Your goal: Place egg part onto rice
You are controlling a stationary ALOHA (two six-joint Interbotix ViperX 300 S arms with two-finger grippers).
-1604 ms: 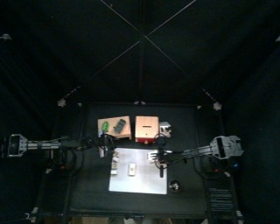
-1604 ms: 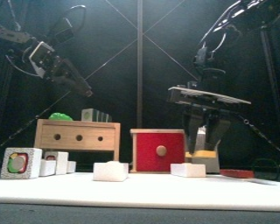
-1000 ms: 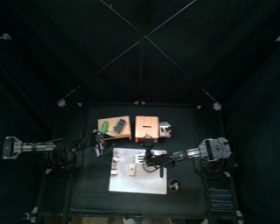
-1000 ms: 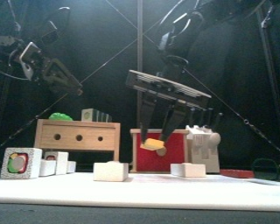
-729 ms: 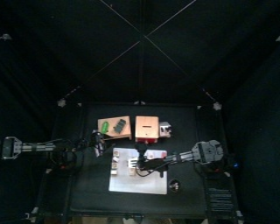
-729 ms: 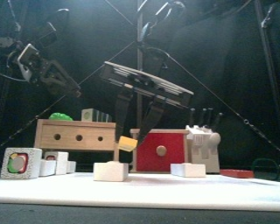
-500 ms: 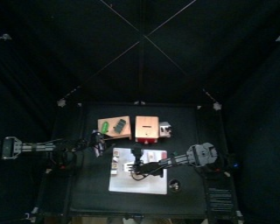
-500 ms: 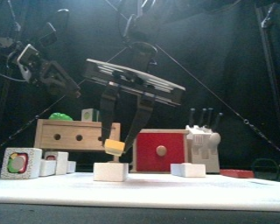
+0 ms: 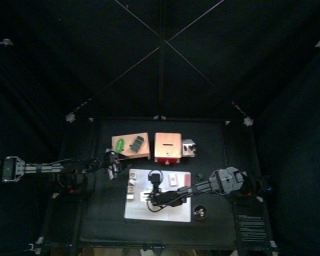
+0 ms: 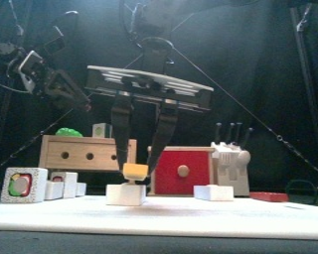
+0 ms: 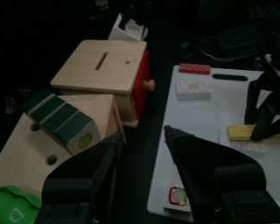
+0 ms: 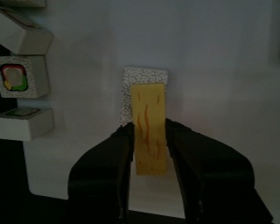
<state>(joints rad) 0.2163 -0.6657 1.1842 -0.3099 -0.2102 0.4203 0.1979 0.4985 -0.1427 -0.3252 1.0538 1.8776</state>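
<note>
My right gripper [image 10: 139, 164] is shut on a yellow egg strip [image 10: 132, 172] and holds it right over a small white rice block [image 10: 124, 194] at the left of the pale board [image 10: 254, 214]. Whether they touch does not show. In the right wrist view the egg strip [image 12: 150, 131] lies lengthwise over the rice [image 12: 146, 76], between my jaws. A second white rice block [image 10: 213, 192] sits further right. My left gripper [image 11: 149, 166] hangs open and empty at the table's left, above the wooden box.
A wooden box [image 10: 87, 153] with green pieces on top and a red box [image 10: 182, 171] stand behind the board. Finished sushi pieces [image 10: 19, 186] stand at the left edge. A white holder [image 10: 230, 165] and a red piece [image 10: 268, 196] are at the right.
My right gripper carried the egg strip from the right side leftward across the board and lowered it over the left rice block. The left arm has barely moved.
</note>
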